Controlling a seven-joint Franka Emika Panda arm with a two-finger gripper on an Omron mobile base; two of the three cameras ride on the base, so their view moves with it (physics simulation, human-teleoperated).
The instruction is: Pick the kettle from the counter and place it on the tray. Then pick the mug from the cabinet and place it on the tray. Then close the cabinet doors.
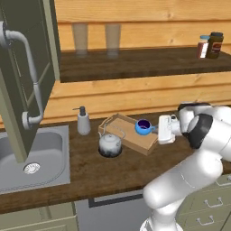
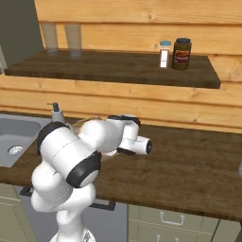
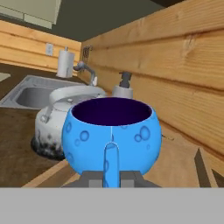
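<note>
I see my gripper [image 3: 111, 177] pinching the blue mug [image 3: 111, 133] by its handle over the tray [image 1: 135, 138] on the brown counter [image 1: 90, 173], wood wall [image 1: 135, 97] behind.

One kettle [image 1: 110, 144], one blue mug [image 1: 143, 127], one tray [image 1: 135, 139], one soap pump bottle [image 1: 83, 121], two drinking glasses [image 1: 80, 39], two jars [image 1: 215, 44], one sink [image 1: 45, 155]

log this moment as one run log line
gripper: shut on mug handle | mug: over tray | kettle: at tray's edge | cabinet door: open
</note>
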